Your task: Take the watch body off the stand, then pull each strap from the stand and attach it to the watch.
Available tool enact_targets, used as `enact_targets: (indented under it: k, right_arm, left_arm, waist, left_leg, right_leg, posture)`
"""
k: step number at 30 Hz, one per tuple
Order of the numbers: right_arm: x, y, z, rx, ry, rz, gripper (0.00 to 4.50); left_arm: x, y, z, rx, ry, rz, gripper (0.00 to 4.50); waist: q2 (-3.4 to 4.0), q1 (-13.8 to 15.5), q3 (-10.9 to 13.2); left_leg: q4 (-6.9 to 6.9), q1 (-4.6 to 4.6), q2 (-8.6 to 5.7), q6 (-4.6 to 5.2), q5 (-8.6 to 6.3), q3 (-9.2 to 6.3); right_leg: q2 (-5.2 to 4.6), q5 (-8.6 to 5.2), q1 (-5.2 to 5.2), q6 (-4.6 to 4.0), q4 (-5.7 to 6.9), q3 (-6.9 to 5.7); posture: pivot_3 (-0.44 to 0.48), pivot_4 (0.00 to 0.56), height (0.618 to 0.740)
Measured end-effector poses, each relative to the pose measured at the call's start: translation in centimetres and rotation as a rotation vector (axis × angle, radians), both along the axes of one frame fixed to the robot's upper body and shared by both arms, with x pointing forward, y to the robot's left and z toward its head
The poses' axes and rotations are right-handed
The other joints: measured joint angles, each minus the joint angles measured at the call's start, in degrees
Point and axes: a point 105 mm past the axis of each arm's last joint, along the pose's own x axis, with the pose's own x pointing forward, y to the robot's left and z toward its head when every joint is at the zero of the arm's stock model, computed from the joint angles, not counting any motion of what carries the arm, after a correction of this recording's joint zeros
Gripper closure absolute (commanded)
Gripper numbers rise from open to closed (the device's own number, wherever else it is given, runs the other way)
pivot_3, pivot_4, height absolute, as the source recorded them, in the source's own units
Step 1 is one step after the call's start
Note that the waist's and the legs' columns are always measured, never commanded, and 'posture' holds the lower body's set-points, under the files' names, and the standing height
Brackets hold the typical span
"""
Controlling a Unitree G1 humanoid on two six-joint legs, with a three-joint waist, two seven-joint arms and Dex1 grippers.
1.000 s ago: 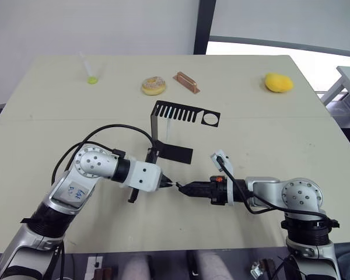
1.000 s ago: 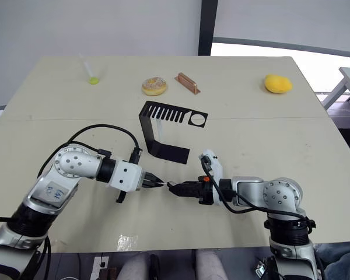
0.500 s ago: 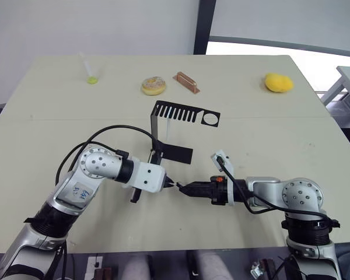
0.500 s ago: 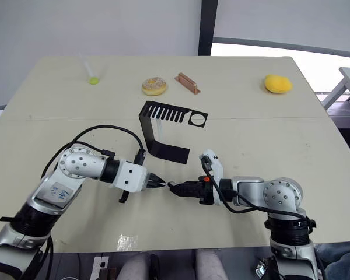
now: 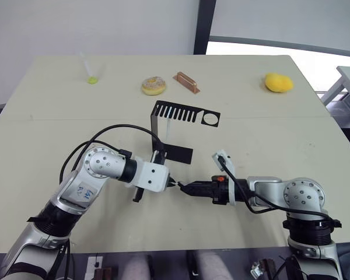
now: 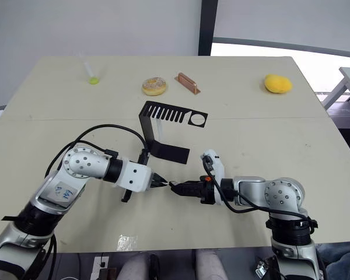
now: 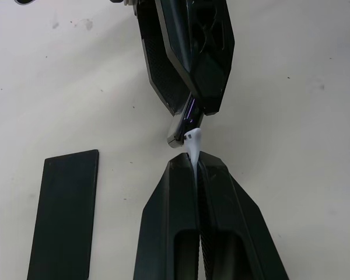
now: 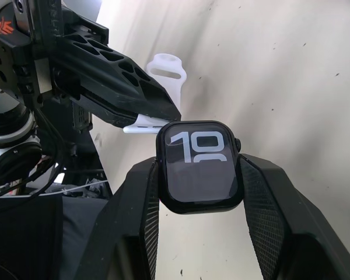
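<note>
A pale beige table (image 5: 268, 137) is seen, crossed from side to side by a thin seam near its middle. Behind it a plain light grey wall (image 5: 93, 26) is shown, divided by a dark vertical post (image 5: 202, 26), with a dark band running to the right from the post. Bright light is cast beyond the table's far right corner, where part of a pale grey piece of furniture (image 5: 349, 84) is visible.

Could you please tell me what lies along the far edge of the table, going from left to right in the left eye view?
Syringe with yellow-green tip → doughnut → copper-coloured bar → yellow lemon-like object.
</note>
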Motion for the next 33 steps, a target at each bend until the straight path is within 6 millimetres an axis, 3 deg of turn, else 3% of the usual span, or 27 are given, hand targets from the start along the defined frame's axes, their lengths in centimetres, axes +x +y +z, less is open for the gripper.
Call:
enact_targets:
  k: [33]
  right_arm:
    - [-0.22, 0.07, -0.03, -0.015, -0.005, 0.013, 2.99]
  left_arm:
    - [0.25, -0.37, -0.46, 0.002, 0.015, 0.031, 4.5]
  waist:
    - [0.0, 0.04, 0.0]
  left_leg:
    - [0.03, 0.0, 0.0, 0.0, 0.0, 0.0]
  right_leg:
    - [0.0, 0.0, 0.0, 0.0, 0.03, 0.0]
  posture:
    - [0.0, 0.15, 0.74]
